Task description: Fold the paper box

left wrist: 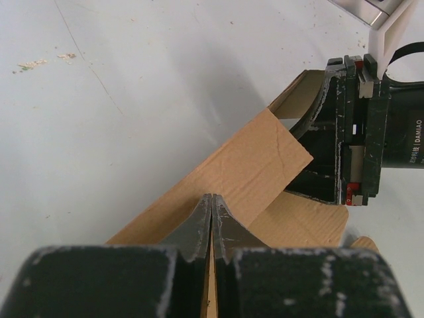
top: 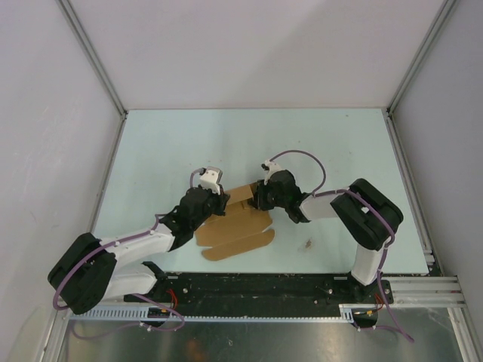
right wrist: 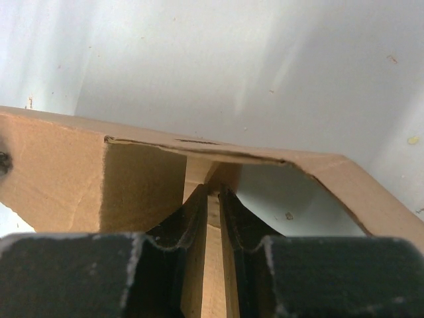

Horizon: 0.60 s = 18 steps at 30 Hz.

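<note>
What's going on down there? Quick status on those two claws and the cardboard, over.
Left claw shut on paper box edge. Right claw shut on a raised flap. Box partly folded, near part lying flat. Nothing seen blocking.

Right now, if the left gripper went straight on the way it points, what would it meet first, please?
The left gripper would push into the flap of the paper box it is clamped on; past that, only table. The right gripper seems to sit right of that line.

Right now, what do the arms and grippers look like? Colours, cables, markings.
Left arm and right arm: black joint housings, white links, purple cables. Left gripper and right gripper: black, scuffed white at the edges. Right gripper's body reads DAMIAO, with small red parts.
</note>
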{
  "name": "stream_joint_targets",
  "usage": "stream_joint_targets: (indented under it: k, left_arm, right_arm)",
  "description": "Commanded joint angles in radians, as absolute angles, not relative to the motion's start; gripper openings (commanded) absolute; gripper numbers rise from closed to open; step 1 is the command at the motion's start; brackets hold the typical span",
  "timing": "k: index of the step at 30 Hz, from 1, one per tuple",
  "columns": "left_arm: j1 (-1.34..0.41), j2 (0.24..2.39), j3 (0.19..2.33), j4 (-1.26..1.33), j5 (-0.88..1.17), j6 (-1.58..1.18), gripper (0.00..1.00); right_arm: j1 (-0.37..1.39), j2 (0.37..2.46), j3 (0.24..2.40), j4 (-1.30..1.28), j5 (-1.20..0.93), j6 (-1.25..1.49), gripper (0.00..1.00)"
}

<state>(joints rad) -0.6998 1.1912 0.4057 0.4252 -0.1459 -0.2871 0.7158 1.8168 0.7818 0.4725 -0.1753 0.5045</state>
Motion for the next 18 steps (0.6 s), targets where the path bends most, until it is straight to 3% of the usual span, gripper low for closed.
stream_joint_targets:
  k: [1, 18]
  left_arm:
    - [-0.706, 1.200, 0.388, 0.399, -0.137, -0.298, 0.04]
    - [-0.707, 1.189, 0.385, 0.399, -0.138, -0.298, 0.04]
  right_arm:
    - [0.724, 1.850, 0.793, 0.537, -0.204, 0.529, 0.17]
    - [0.736, 1.891, 0.802, 0.422, -0.140, 0.496, 0.16]
